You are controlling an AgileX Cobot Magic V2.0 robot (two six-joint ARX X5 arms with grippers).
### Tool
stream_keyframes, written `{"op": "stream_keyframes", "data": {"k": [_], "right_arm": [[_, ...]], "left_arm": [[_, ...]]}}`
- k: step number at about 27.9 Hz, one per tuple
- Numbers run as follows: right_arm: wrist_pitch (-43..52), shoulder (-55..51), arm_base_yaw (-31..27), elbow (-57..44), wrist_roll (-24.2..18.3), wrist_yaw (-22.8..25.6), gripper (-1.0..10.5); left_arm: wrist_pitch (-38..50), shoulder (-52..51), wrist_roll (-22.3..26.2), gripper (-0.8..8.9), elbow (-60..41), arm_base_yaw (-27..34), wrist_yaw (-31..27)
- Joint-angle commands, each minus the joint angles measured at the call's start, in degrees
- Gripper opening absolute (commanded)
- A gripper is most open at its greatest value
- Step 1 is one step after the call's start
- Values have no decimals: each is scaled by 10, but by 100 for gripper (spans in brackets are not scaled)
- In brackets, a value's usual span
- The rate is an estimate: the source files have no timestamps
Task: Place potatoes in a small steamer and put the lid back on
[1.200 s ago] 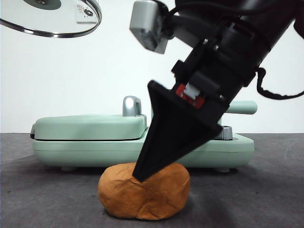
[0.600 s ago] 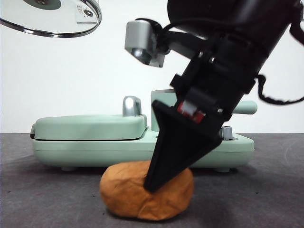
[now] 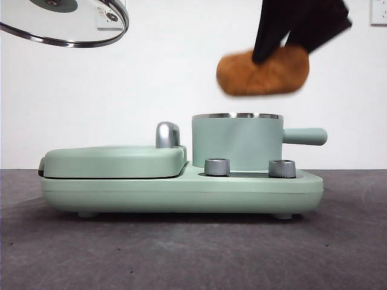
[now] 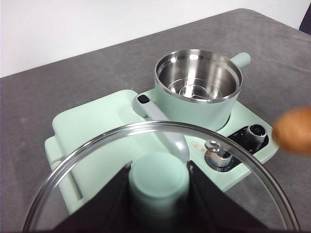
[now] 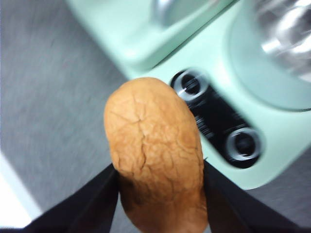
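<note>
Front view: potato [image 3: 263,70] up in the air, pinched by the right gripper [image 3: 284,51], just above and right of the steamer [image 3: 237,142]. Not dropped in yet. Lid [image 4: 160,174] held aloft at far left, left gripper [image 4: 159,194] clamped on its knob. Left: lowering, then lidding.

The potato [image 5: 155,150] has dull orange-brown skin, rough and finely cracked. The steamer [image 4: 198,86] is satin mint-green outside, with a polished, mirror-bright steel rim and interior. The lid [image 4: 160,179] is clear glossy glass rimmed in steel; its knob [image 4: 159,182] looks smooth matt plastic. The tabletop [image 3: 193,254] is matt grey
</note>
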Motion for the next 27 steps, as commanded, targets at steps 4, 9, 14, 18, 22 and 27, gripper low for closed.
{"op": "stream_keyframes", "data": {"k": [4, 9, 14, 18, 22, 27], "right_arm": [[-1, 58, -45, 101, 14, 0, 165], [1, 136, -76, 175, -8, 1, 165], [22, 216, -95, 236, -19, 1, 165], [44, 269, -106, 268, -23, 1, 165], [57, 314, -114, 288, -23, 0, 165], [69, 345, -122, 290, -24, 1, 165]], "left_arm": [[21, -1, 4, 14, 9, -3, 0], [22, -1, 4, 14, 9, -3, 0], [21, -1, 4, 14, 9, -3, 0], [21, -1, 4, 14, 9, -3, 0], [21, -1, 4, 14, 9, -3, 0], [21, -1, 4, 14, 9, -3, 0]]}}
